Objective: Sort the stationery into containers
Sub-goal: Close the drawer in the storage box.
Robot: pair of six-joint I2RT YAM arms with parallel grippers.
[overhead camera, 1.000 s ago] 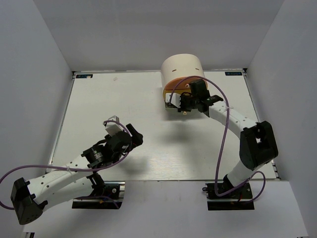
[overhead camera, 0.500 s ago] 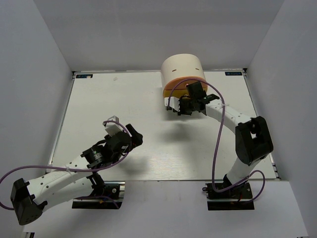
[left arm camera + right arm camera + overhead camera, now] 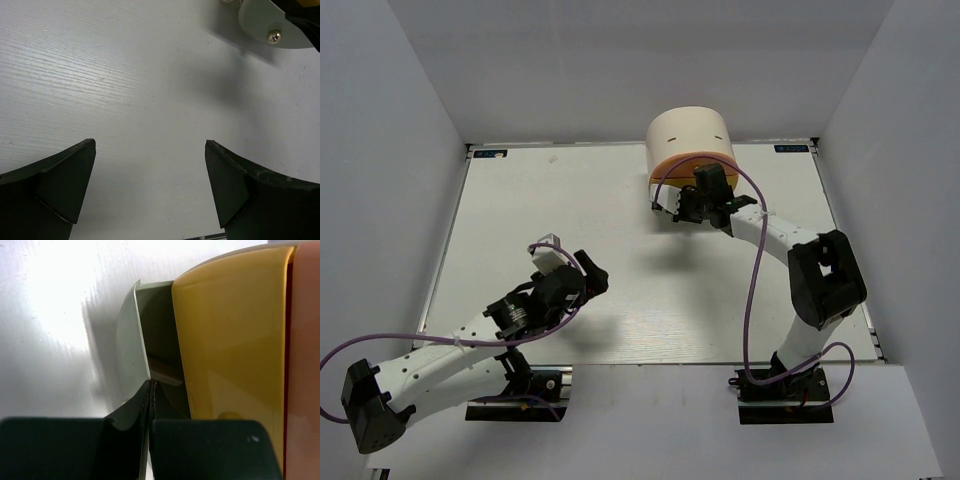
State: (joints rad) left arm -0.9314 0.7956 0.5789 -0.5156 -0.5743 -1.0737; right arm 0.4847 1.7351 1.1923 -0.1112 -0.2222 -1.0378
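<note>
Standing upright, organiser (image 3: 688, 130), drawers (image 3: 225, 340) seemingly nearward.

It looked like a robotics lab test cell — a bare white table (image 3: 600, 200) boxed in by plain grey panels (image 3: 410, 150) left of the left gripper (image 3: 578, 270) and beyond the right gripper (image 3: 672, 212), purple cables (image 3: 748, 300) looped behind both.

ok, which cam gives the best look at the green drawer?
Right wrist: the green drawer sits mid-frame, its front standing out past the yellow drawer, close and sharp. Left wrist catches only a cropped piece at its top edge. Top external: mostly hidden under the right gripper.
</note>
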